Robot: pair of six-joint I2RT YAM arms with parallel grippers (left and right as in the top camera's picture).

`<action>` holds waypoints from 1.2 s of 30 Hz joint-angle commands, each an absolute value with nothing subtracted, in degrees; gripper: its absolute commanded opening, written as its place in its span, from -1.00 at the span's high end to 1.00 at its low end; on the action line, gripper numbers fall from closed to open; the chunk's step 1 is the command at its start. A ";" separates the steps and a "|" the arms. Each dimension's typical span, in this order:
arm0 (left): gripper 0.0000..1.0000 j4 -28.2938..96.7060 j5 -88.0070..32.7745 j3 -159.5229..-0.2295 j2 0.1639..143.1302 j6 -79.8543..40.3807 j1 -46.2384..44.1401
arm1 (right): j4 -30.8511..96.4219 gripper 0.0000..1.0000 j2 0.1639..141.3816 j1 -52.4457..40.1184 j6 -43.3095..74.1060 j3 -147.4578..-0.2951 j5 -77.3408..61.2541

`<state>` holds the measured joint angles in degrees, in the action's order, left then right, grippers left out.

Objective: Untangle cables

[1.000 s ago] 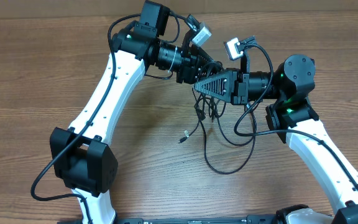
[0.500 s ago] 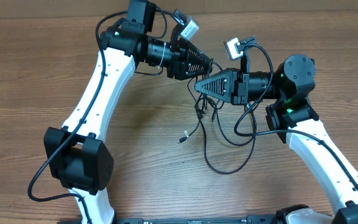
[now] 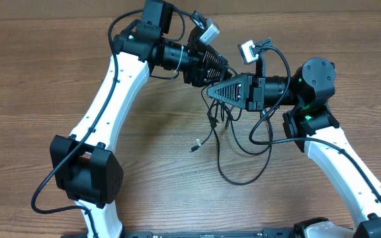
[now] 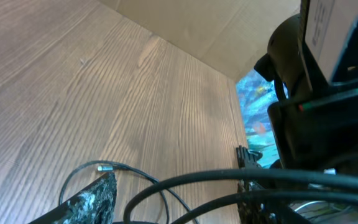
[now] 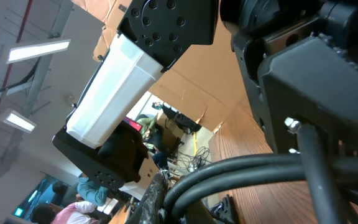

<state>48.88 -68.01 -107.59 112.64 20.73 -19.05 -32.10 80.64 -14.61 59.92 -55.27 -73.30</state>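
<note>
At centre, cables hang from the right end effector.

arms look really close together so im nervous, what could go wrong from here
1. The left gripper and right gripper nearly overlap in the overhead view, so a small move could knock them together.
2. The cables hang tangled below the right gripper; pulling apart may tighten the knot instead of loosening it.
3. The loose connector hangs in the air and could drag or snag.
</note>
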 commanded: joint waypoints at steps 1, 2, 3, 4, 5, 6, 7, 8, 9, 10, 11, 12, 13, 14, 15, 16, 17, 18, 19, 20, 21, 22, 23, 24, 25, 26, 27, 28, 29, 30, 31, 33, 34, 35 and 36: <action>-0.27 47.66 -67.13 -107.72 113.14 20.53 -19.88 | -32.58 0.93 80.38 -15.38 60.25 -55.94 -74.11; -0.28 47.57 -67.13 -107.72 113.14 20.53 -20.05 | -32.60 0.93 80.38 -15.38 60.25 -55.94 -74.08; -0.31 47.66 -67.13 -107.72 113.14 20.53 -20.29 | -32.75 0.93 80.38 -15.38 60.25 -55.94 -74.11; -0.33 47.86 -67.09 -107.72 113.14 20.53 -20.62 | -32.77 0.93 80.38 -15.38 60.25 -55.94 -74.08; -0.34 48.03 -67.11 -107.72 113.14 20.56 -20.86 | -32.82 0.93 80.38 -15.38 60.25 -55.94 -74.08; -0.35 48.12 -67.11 -107.72 113.14 20.56 -21.26 | -32.93 0.93 80.38 -15.38 60.25 -55.94 -74.08; -0.36 48.12 -67.07 -107.72 113.14 20.56 -21.54 | -32.95 0.93 80.38 -15.38 60.25 -55.94 -74.08; -0.38 48.07 -67.09 -107.72 113.14 20.58 -21.89 | -32.97 0.93 80.38 -15.38 60.25 -55.94 -74.08; -0.39 48.01 -67.07 -107.72 113.14 20.58 -22.20 | -32.97 0.93 80.38 -15.38 60.25 -55.94 -74.11; -0.39 47.99 -67.07 -107.72 113.14 20.58 -22.44 | -32.95 0.93 80.38 -15.38 60.25 -55.94 -74.11; -0.39 48.01 -67.07 -107.72 113.14 20.58 -22.55 | -32.95 0.93 80.38 -15.38 60.25 -55.94 -74.08; -0.38 48.03 -67.07 -107.72 113.14 20.58 -22.65 | -32.95 0.93 80.38 -15.38 60.25 -55.94 -74.08; -0.34 48.05 -67.07 -107.72 113.14 20.58 -22.63 | -32.95 0.93 80.38 -15.38 60.25 -55.94 -74.11; -0.26 48.07 -67.07 -107.72 113.14 20.56 -22.63 | -32.95 0.93 80.38 -15.38 60.25 -55.94 -74.11; -0.19 48.14 -67.09 -107.72 113.14 20.56 -22.63 | -32.95 0.93 80.38 -15.38 60.25 -55.94 -74.08; -0.09 48.18 -67.09 -107.72 113.14 20.56 -22.55 | -32.95 0.93 80.38 -15.38 60.25 -55.94 -74.08; -0.01 48.21 -67.07 -107.72 113.14 20.56 -22.46 | -32.95 0.93 80.38 -15.38 60.25 -55.94 -74.08; 0.02 48.23 -67.09 -107.72 113.14 20.56 -22.41 | -32.95 0.93 80.38 -15.38 60.25 -55.94 -74.11; 0.03 48.23 -67.07 -107.72 113.14 20.56 -22.41 | -32.95 0.93 80.38 -15.38 60.25 -55.94 -74.11; 0.02 48.23 -67.09 -107.72 113.14 20.56 -22.41 | -32.95 0.93 80.38 -15.38 60.25 -55.94 -74.11; -0.02 48.21 -67.09 -107.72 113.14 20.53 -22.41 | -32.95 0.93 80.38 -15.38 60.25 -55.94 -74.11; -0.05 48.23 -67.09 -107.72 113.14 20.53 -22.41 | -32.95 0.93 80.38 -15.38 60.25 -55.94 -74.11; -0.06 48.34 -67.09 -107.72 113.14 20.53 -22.44 | -32.95 0.93 80.38 -15.38 60.25 -55.94 -74.11; -0.05 48.62 -67.09 -107.72 113.14 20.56 -22.44 | -32.95 0.93 80.38 -15.38 60.25 -55.94 -74.08; 0.00 49.19 -67.09 -107.72 113.14 20.56 -22.44 | -32.95 0.93 80.38 -15.38 60.23 -55.94 -74.08; 0.07 49.54 -67.07 -107.72 113.14 20.56 -22.41 | -32.95 0.93 80.38 -15.38 60.23 -55.94 -74.08; 0.14 49.87 -67.07 -107.72 113.14 20.56 -22.41 | -32.95 0.93 80.38 -15.38 60.23 -55.94 -74.08; 0.22 50.02 -67.02 -107.72 113.14 20.58 -22.41 | -32.95 0.93 80.38 -15.38 60.23 -55.94 -74.08; 0.28 50.17 -66.78 -107.72 113.14 20.58 -22.41 | -32.95 0.92 80.38 -15.38 60.23 -55.94 -74.08; 0.34 50.35 -66.19 -107.72 113.14 20.58 -22.41 | -32.95 0.92 80.38 -15.38 60.23 -55.94 -74.08; 0.43 50.52 -65.47 -107.72 113.14 20.56 -22.41 | -32.95 0.92 80.38 -15.38 60.23 -55.94 -74.11; 0.58 50.98 -64.12 -107.72 113.14 20.56 -22.41 | -32.95 0.92 80.38 -15.38 60.23 -55.94 -74.13; 0.62 51.22 -63.46 -107.72 113.14 20.58 -22.41 | -32.95 0.91 80.38 -15.38 60.23 -55.94 -74.15; 0.66 51.51 -62.74 -107.72 113.14 20.58 -22.41 | -32.93 0.91 80.38 -15.38 60.23 -55.94 -74.28; 0.69 51.81 -62.04 -107.72 113.14 20.58 -22.39 | -32.93 0.91 80.38 -15.38 60.23 -55.94 -74.30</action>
<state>51.24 -65.10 -107.59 112.64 20.34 -22.15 -32.38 80.64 -14.79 59.99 -55.27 -73.65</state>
